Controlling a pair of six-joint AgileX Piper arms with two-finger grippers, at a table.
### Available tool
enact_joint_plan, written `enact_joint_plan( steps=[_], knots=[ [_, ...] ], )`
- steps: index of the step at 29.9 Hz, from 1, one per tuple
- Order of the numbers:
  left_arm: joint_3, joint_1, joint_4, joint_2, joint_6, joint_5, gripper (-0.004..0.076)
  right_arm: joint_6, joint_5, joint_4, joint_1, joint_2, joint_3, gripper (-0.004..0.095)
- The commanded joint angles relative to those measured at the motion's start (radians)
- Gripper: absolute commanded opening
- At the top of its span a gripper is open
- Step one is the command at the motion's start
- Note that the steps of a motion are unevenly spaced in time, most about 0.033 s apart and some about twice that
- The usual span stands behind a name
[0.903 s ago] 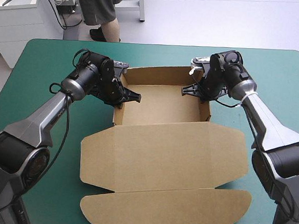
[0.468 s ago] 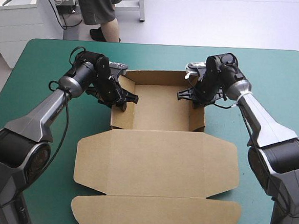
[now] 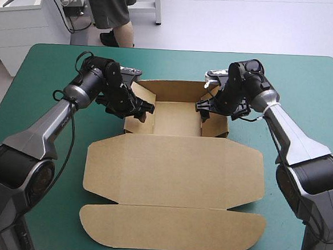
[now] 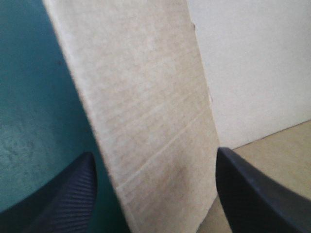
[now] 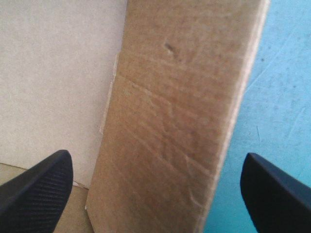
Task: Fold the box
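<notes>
Brown box sits mid-frame on the teal-green counter. Its lid and front flap lie flat toward the bottom of the frame. Beyond them is the open tray, walls raised. At the tray's left wall, the left hand is spread wide, the wall standing between its fingers. At the right wall, the right hand is likewise wide astride it.

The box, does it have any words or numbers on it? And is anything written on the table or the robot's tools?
There is no text to read.
The box: plain brown board, with no print, label or number in any view.
The teal-green cover: bare, with no writing or signs.
The left tool and the right tool: black ribbed fingers, with no lettering showing.
</notes>
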Motion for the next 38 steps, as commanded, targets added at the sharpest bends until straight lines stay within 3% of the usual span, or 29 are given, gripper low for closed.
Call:
enact_joint_plan(
  steps=[1, 7, 10, 13, 17, 25, 38],
  knots=[
    [-0.068, 0.000, 0.000, -0.093, 0.001, -0.018, 0.0494, -0.013, 0.017, -0.013, -0.003, -0.092, -0.032, 0.0859],
    [-0.166, 0.000, 0.032, -0.170, -0.004, 0.021, 0.0487, -0.029, 0.004, -0.013, -0.003, -0.177, -0.039, 0.0858],
    [-0.208, 0.000, 0.044, -0.224, 0.000, 0.020, 0.0423, -0.034, -0.005, -0.043, -0.003, -0.233, -0.039, 0.0858],
    [-0.224, 0.000, 0.044, -0.292, 0.037, 0.025, 0.0284, -0.034, -0.005, -0.073, -0.003, -0.283, -0.039, 0.0855],
    [-0.224, 0.000, 0.044, -0.383, 0.140, 0.079, 0.0003, -0.034, -0.005, -0.096, -0.003, -0.342, -0.039, 0.0847],
    [-0.112, 0.000, -0.028, -0.567, 0.238, 0.079, -0.0008, -0.034, 0.016, -0.085, -0.003, -0.371, -0.039, 0.0847],
    [0.599, 0.000, -0.034, -1.002, 0.277, 0.079, -0.0008, -0.034, 0.016, -0.075, -0.003, -0.326, -0.037, 0.0837]
  ],
)
